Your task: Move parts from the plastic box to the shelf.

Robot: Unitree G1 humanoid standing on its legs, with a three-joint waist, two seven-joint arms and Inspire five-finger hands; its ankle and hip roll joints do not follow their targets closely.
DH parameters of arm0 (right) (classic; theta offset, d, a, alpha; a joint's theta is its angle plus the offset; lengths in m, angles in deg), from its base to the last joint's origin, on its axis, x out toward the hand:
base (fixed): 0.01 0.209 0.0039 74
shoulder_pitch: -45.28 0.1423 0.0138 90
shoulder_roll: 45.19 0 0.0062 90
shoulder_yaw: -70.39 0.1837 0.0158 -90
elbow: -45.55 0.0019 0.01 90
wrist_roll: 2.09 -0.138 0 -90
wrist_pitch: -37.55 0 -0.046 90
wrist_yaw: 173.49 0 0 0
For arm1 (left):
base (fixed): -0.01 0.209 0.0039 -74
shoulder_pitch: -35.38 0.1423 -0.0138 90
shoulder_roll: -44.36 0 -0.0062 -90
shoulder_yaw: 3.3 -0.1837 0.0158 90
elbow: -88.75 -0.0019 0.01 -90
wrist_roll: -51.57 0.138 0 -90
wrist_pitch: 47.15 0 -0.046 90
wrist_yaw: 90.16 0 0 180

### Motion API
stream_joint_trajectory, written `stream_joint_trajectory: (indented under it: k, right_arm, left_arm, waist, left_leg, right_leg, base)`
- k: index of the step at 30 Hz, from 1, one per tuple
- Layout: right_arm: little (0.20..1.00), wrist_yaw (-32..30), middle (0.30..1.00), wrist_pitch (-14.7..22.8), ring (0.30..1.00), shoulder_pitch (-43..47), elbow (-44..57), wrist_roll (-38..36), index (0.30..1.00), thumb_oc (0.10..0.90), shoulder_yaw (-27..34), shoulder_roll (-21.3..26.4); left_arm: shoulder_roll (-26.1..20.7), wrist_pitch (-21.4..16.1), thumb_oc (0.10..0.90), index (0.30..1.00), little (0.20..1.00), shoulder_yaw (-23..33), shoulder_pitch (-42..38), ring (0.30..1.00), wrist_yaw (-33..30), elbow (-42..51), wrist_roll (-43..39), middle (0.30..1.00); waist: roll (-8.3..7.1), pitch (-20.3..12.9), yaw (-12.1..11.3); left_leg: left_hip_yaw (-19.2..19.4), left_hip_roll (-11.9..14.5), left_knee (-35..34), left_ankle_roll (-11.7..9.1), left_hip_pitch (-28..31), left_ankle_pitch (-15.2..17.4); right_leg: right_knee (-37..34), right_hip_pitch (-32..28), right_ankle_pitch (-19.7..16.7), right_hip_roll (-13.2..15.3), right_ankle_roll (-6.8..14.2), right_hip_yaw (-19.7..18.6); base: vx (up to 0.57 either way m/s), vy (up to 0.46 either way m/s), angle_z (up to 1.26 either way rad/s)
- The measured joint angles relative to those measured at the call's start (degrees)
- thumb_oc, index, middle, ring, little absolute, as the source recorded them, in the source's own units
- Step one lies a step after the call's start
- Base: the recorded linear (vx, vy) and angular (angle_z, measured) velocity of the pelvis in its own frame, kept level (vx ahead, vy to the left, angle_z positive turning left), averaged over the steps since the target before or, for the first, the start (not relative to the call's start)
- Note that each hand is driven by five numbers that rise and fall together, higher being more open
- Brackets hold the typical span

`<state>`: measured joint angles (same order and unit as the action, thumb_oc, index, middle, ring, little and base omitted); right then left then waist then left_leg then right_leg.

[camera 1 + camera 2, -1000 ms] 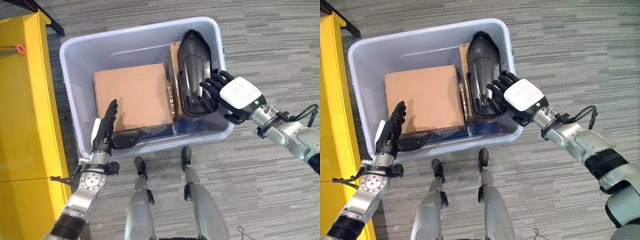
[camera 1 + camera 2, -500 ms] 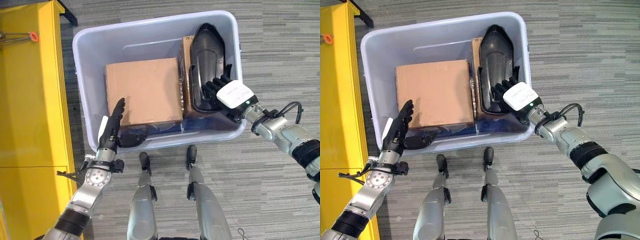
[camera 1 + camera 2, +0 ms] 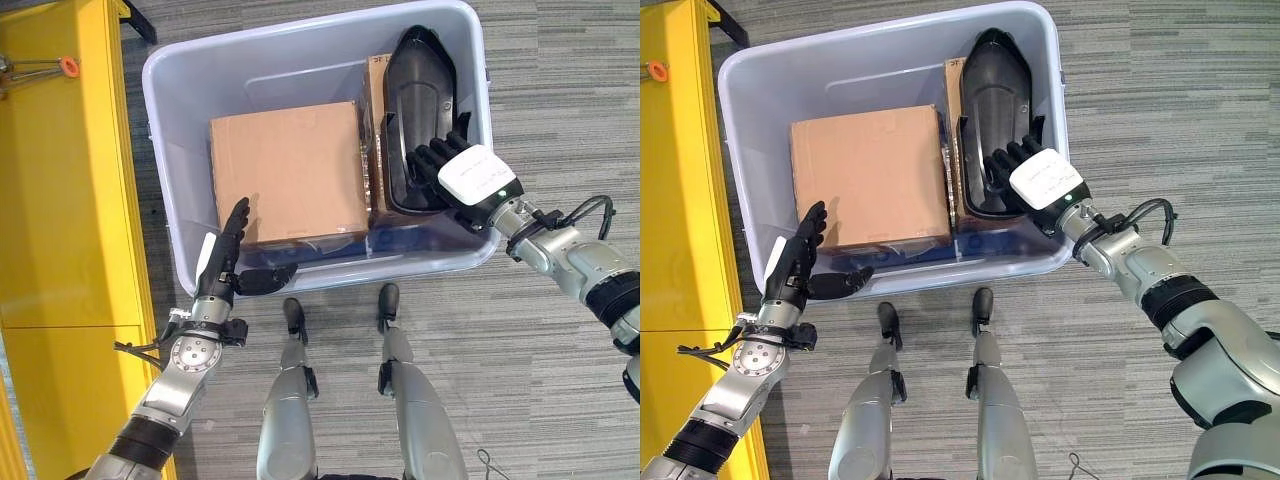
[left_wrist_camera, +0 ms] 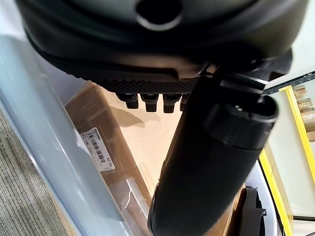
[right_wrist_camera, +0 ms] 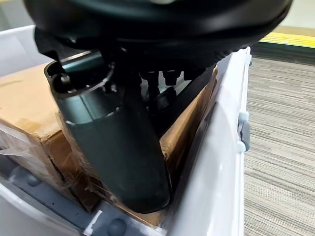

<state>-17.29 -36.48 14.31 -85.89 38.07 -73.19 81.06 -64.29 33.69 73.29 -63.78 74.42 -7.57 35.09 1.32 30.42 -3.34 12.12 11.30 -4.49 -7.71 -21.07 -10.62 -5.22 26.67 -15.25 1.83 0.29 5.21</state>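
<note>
The pale plastic box [image 3: 300, 48] stands on the floor before me. Inside it, a brown cardboard box [image 3: 285, 170] lies on the left. A long black moulded part [image 3: 420, 100] rests on a second carton [image 3: 376, 75] on the right. My right hand [image 3: 478, 178], with a white cover on its back, reaches over the near right corner. Its straight fingers [image 3: 430, 158] lie on the near end of the black part. My left hand [image 3: 215, 268] is open at the box's near left wall, fingers straight and thumb [image 4: 211, 162] held out over the rim, holding nothing.
The yellow shelf [image 3: 60, 200] runs along the left side, close to the plastic box. A thin tool with an orange tip [image 3: 66, 67] lies on it. Grey striped carpet [image 3: 560, 90] surrounds the box on the right and near sides.
The camera has shifted. My right hand has moved lower over the near right corner, at the black part. The left hand stays by the near wall.
</note>
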Motion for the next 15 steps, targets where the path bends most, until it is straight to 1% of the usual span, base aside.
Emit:
stream_joint_trajectory:
  k: [3, 5, 7, 8, 10, 12, 15]
  right_arm:
    - [1.0, 0.4, 1.0, 2.9, 1.0, -0.1, 1.9, -1.4, 1.0, 0.9, 0.0, -0.2]
    - [1.0, 2.0, 1.0, 2.9, 1.0, -1.2, 7.1, -5.2, 1.0, 0.9, 0.6, -1.0]
    - [1.0, 3.1, 1.0, 2.8, 1.0, -4.1, 10.5, -8.5, 1.0, 0.9, 4.2, -3.4]
    - [1.0, 3.2, 1.0, 2.8, 1.0, -4.5, 10.7, -9.2, 1.0, 0.9, 4.4, -4.2]
    - [1.0, 4.6, 1.0, 1.9, 1.0, -6.4, 12.4, -10.0, 1.0, 0.9, 6.1, -6.8]
    - [1.0, 5.2, 1.0, -0.4, 1.0, -7.4, 12.6, -11.0, 1.0, 0.9, 6.7, -12.5]
    - [1.0, 5.3, 1.0, -1.7, 1.0, -7.4, 12.6, -11.0, 1.0, 0.9, 6.8, -15.5]
  left_arm:
    - [0.3, -0.2, 0.9, 1.0, 1.0, 0.0, 0.4, 1.0, 0.1, 0.0, 0.0, 1.0]
    - [0.3, -0.7, 0.9, 1.0, 1.0, 0.1, 1.0, 1.0, 0.1, 0.1, 0.0, 1.0]
    - [0.3, -0.9, 0.9, 1.0, 1.0, 0.0, 1.4, 1.0, 0.1, 0.5, 0.0, 1.0]
    - [0.4, -0.9, 0.9, 1.0, 1.0, 0.0, 1.4, 1.0, 0.1, 0.6, 0.0, 1.0]
    - [0.8, -0.9, 0.9, 1.0, 1.0, 0.1, 1.5, 1.0, -0.1, 1.4, 0.0, 1.0]
    - [2.6, -1.0, 0.9, 1.0, 1.0, 0.1, 1.4, 1.0, 0.0, 2.6, 0.0, 1.0]
    - [2.9, -1.0, 0.9, 1.0, 1.0, 0.0, 1.7, 1.0, 0.1, 2.5, -0.1, 1.0]
  waist:
    - [0.99, 0.0, 0.0]
    - [1.69, 0.0, 0.1]
    - [1.8, 0.0, 0.1]
    - [1.84, 0.0, 0.1]
    - [1.98, 0.0, 0.1]
    - [2.46, 0.0, -0.1]
    - [2.96, 0.0, -0.3]
  left_leg:
    - [0.0, 0.0, 0.0, 0.0, 0.2, 0.0]
    - [0.1, -0.1, 0.0, 0.1, 0.4, -0.1]
    - [0.1, -0.1, 0.0, 0.1, 0.8, -0.1]
    - [0.1, -0.1, 0.0, 0.1, 0.9, -0.1]
    - [0.1, -0.3, 0.0, 0.1, 1.3, -0.1]
    - [0.1, -0.6, 0.0, 0.4, 1.3, -0.3]
    - [0.1, -0.7, 0.0, 0.5, 1.3, -0.5]
  right_leg:
    - [0.0, -0.2, -0.1, 0.0, 0.0, 0.0]
    - [0.0, -0.3, -0.3, 0.1, -0.1, -0.2]
    - [0.0, -0.7, -0.3, 0.1, -0.1, -0.3]
    - [0.0, -0.8, -0.3, 0.1, -0.1, -0.3]
    - [0.0, -1.2, -0.3, 0.2, -0.1, -0.3]
    - [0.0, -1.2, -0.3, 0.6, 0.0, -0.2]
    - [0.0, -1.3, -0.3, 0.7, 0.1, -0.1]
  base:
    - [-0.01, 0.059, 0.0]
    - [0.0, 0.078, -0.02]
    - [0.0, 0.067, -0.01]
    - [0.0, 0.065, 0.01]
    - [0.0, 0.055, 0.03]
    - [0.02, 0.083, 0.03]
    - [0.02, 0.049, 0.01]
